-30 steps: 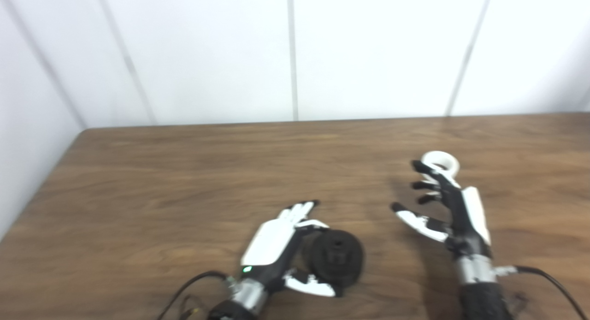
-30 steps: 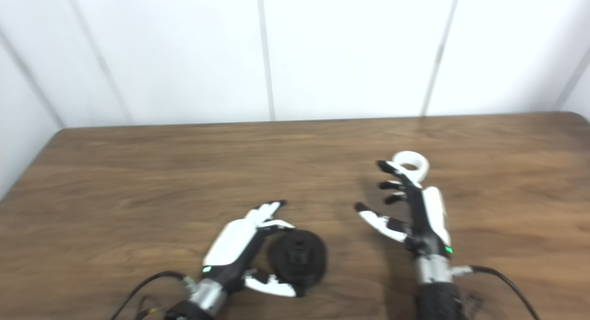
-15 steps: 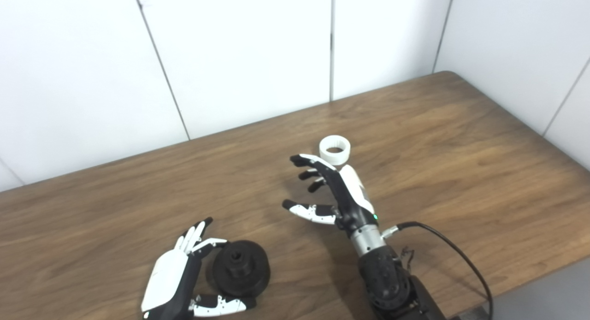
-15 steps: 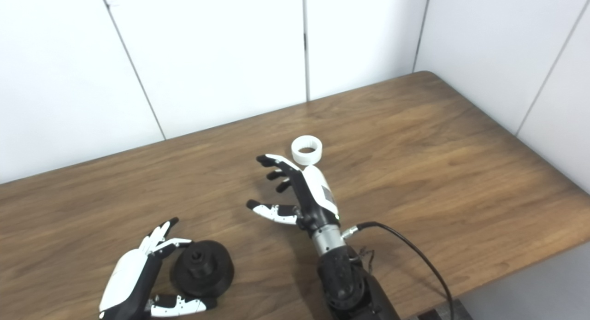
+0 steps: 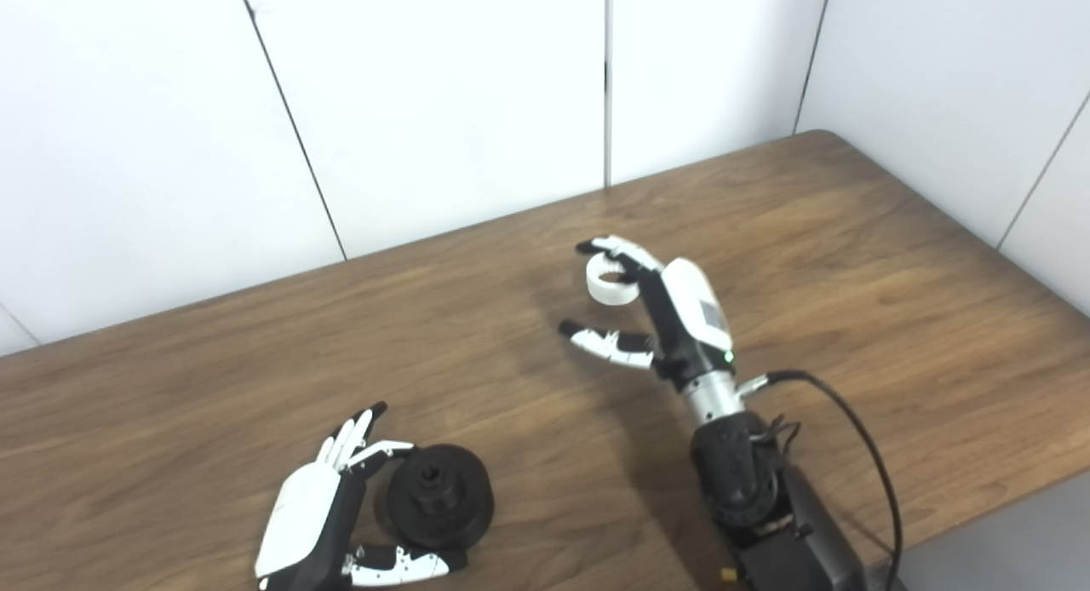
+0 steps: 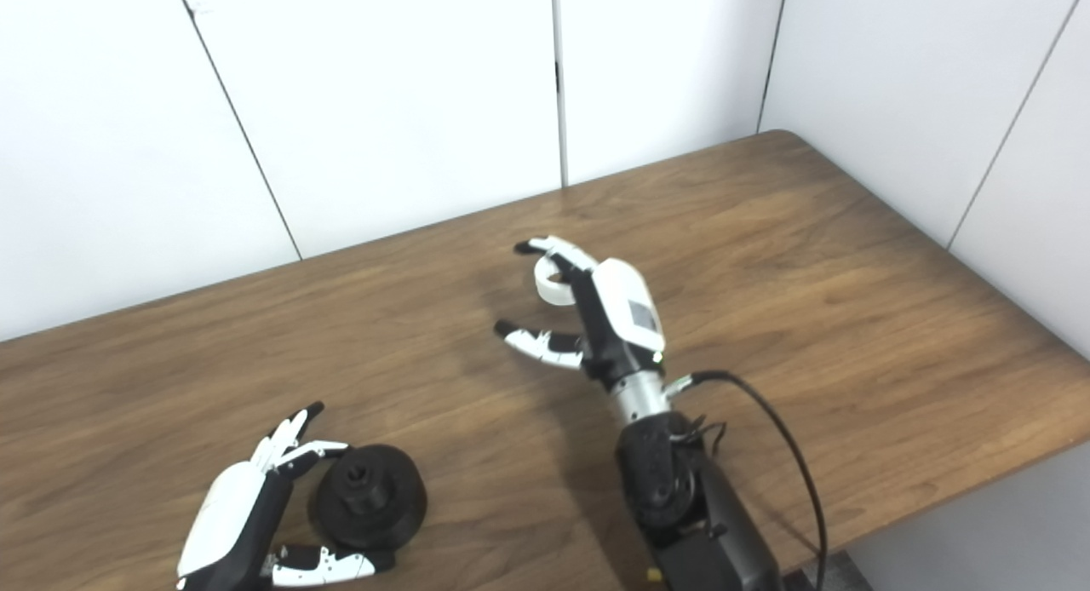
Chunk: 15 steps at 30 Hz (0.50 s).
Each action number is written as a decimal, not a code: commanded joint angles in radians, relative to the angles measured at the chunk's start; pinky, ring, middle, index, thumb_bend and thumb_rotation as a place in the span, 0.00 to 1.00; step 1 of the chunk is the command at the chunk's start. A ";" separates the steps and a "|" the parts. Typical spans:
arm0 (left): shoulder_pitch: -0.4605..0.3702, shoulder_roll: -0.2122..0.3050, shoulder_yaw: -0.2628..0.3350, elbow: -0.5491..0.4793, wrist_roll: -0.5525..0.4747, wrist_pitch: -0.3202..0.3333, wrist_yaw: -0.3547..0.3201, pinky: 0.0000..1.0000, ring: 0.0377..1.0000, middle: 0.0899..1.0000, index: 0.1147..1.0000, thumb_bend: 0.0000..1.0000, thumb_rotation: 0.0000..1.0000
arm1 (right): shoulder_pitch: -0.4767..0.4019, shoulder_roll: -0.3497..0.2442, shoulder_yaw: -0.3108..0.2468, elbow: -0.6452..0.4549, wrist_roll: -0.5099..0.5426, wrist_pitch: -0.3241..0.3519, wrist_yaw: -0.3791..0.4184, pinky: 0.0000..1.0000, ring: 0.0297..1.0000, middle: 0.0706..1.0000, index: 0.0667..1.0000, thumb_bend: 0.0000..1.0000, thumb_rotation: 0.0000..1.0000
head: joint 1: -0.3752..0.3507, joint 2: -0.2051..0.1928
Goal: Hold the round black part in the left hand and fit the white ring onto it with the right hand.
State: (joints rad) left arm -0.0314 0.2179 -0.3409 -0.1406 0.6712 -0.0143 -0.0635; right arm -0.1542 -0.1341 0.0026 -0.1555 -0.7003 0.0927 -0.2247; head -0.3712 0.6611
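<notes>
left hand (image 5: 328, 510) open, cupped round black part (image 5: 439, 506) on near-left table (image 5: 851, 259) | right hand (image 5: 660, 306) open, fingers curled over white ring (image 5: 610, 284) mid-table; couldn't tell if touching

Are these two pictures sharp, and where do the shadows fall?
Left eye view: sharp, no glare; the right hand casts a soft shadow leftward on the table beside the white ring. Right eye view: equally sharp; the black part shows little detail.

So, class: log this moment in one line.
left hand: open beside black part | right hand: open over white ring | ring unfitted
</notes>
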 commanded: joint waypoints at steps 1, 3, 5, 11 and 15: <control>-0.015 0.014 0.009 -0.013 0.009 -0.012 -0.002 1.00 1.00 1.00 0.58 0.93 0.31 | -0.053 -0.025 -0.016 -0.049 -0.043 0.022 -0.022 0.75 0.88 0.90 0.75 0.62 0.34 | -0.001 0.001; -0.014 0.014 0.009 -0.012 0.009 -0.014 -0.002 1.00 1.00 1.00 0.58 0.93 0.31 | -0.065 -0.042 -0.024 -0.048 -0.065 0.040 -0.020 0.76 0.90 0.91 0.76 0.62 0.37 | 0.001 0.001; -0.013 0.015 0.010 -0.010 0.009 -0.019 -0.001 1.00 1.00 0.99 0.58 0.93 0.31 | -0.085 -0.070 -0.027 -0.043 -0.085 0.056 -0.012 0.74 0.91 0.93 0.77 0.65 0.44 | 0.002 0.002; -0.012 0.014 0.010 -0.009 0.014 -0.020 -0.002 1.00 1.00 0.99 0.57 0.94 0.30 | -0.145 -0.146 -0.002 -0.017 -0.107 0.108 0.075 0.78 0.92 0.95 0.80 0.69 0.53 | 0.005 0.004; -0.010 0.014 0.008 -0.012 0.015 -0.019 -0.006 1.00 1.00 0.99 0.58 0.93 0.31 | -0.189 -0.185 0.013 0.039 -0.090 0.121 0.131 0.78 0.93 0.97 0.81 0.73 0.55 | 0.012 0.006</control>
State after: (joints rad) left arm -0.0279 0.2179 -0.3362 -0.1406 0.6713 -0.0200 -0.0648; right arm -0.2878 -0.2945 0.0107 -0.1169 -0.7923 0.2156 -0.1072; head -0.3590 0.6657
